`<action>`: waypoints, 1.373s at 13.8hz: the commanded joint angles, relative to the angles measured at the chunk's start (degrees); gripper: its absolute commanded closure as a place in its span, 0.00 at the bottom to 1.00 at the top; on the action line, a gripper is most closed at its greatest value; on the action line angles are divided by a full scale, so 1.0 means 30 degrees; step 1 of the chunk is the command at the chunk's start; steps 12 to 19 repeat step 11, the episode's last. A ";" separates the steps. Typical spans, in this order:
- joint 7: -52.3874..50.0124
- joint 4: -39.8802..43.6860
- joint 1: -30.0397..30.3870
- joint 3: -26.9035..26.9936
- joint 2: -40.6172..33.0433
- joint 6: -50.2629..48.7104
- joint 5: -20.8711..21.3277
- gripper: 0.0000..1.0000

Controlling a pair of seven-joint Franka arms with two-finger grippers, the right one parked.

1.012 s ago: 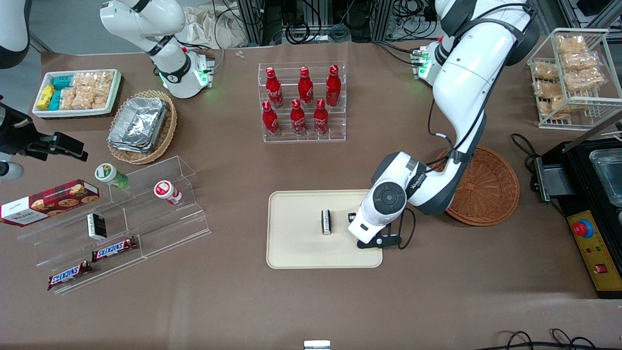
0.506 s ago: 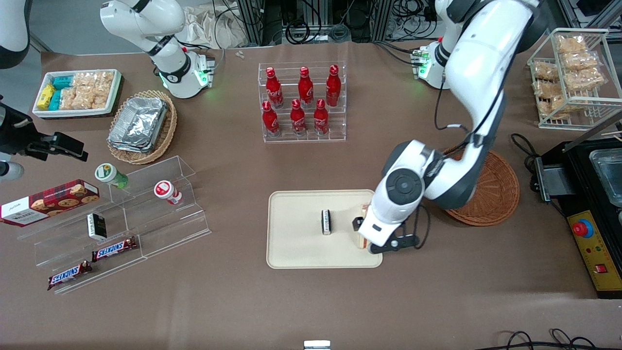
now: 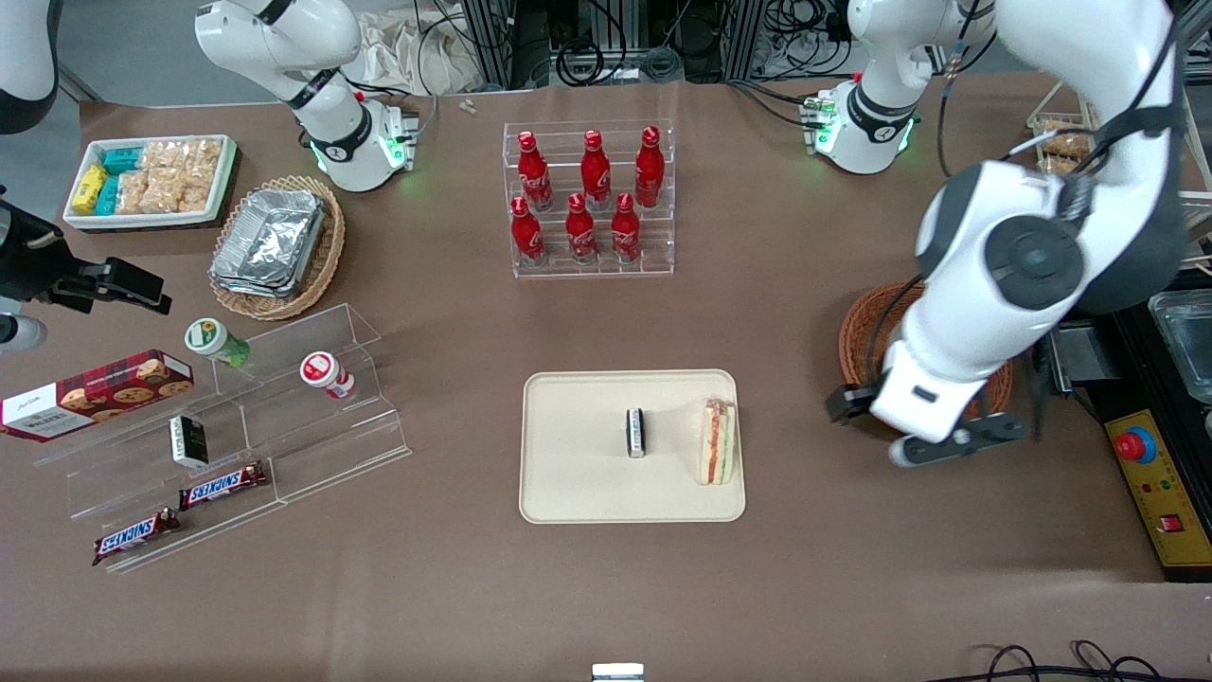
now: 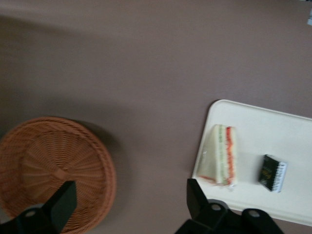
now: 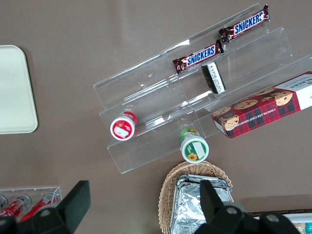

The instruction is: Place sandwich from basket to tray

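Note:
The sandwich [image 3: 717,440] [image 4: 222,155], a pale wedge with red and green layers, lies on the beige tray [image 3: 578,474] [image 4: 292,131], close to the tray's edge nearest the basket. My left gripper [image 3: 881,417] [image 4: 129,200] hangs high above the table, over the gap between the tray and the reddish-brown wicker basket [image 3: 989,384] [image 4: 48,168]. It is open, its fingers [image 4: 61,202] wide apart with nothing between them. The arm covers part of the basket in the front view; the part I see holds nothing.
A small black packet [image 3: 635,432] [image 4: 272,172] stands mid-tray beside the sandwich. A rack of red cola bottles [image 3: 589,199] stands farther from the front camera. A black machine [image 3: 1155,426] and a wire snack rack [image 3: 1117,142] stand toward the working arm's end, acrylic snack shelves [image 3: 237,426] toward the parked arm's.
The gripper has let go of the sandwich on the tray, risen and swung away toward the basket. The sandwich now lies uncovered on the tray.

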 commanded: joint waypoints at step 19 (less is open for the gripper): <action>1.2559 -0.2842 0.1695 0.3932 -0.3140 0.0089 -0.2351 0.00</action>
